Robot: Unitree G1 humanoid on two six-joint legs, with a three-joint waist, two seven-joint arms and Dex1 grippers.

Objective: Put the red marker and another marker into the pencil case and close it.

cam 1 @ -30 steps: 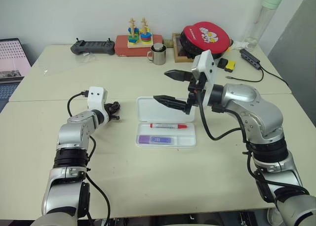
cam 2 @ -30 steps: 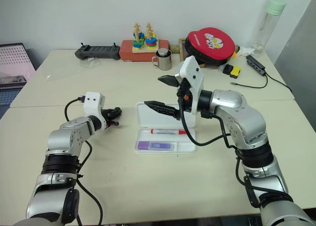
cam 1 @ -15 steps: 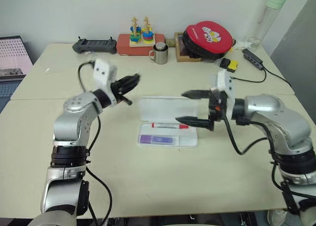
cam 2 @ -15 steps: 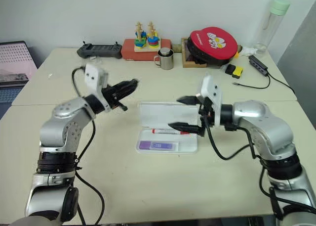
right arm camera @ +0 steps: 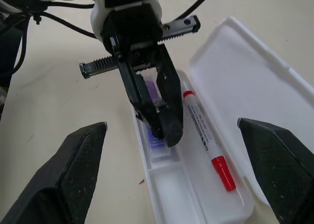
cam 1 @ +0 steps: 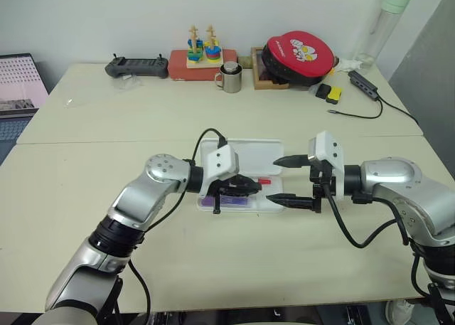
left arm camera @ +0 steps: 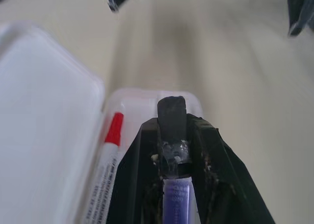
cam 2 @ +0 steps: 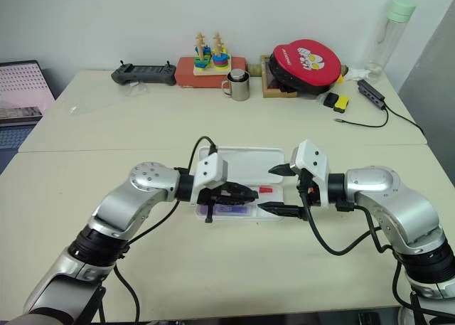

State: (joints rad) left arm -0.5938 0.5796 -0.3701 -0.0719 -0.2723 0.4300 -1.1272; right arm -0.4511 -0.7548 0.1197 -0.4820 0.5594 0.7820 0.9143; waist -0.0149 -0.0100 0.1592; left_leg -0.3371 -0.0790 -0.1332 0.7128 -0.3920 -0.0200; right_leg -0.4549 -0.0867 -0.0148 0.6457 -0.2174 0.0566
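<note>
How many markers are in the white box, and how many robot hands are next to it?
Markers: 2, the red marker and the purple marker
Robot hands: 2, the left hand and the right hand
White box: 1, the pencil case, lid open
Total: 5

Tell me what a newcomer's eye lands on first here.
Mid-table, the open white pencil case draws the eye, the red marker and purple marker lying inside. The left end effector, shut, hangs over the purple marker, facing the open right end effector. Behind, a red round case stands out.
</note>
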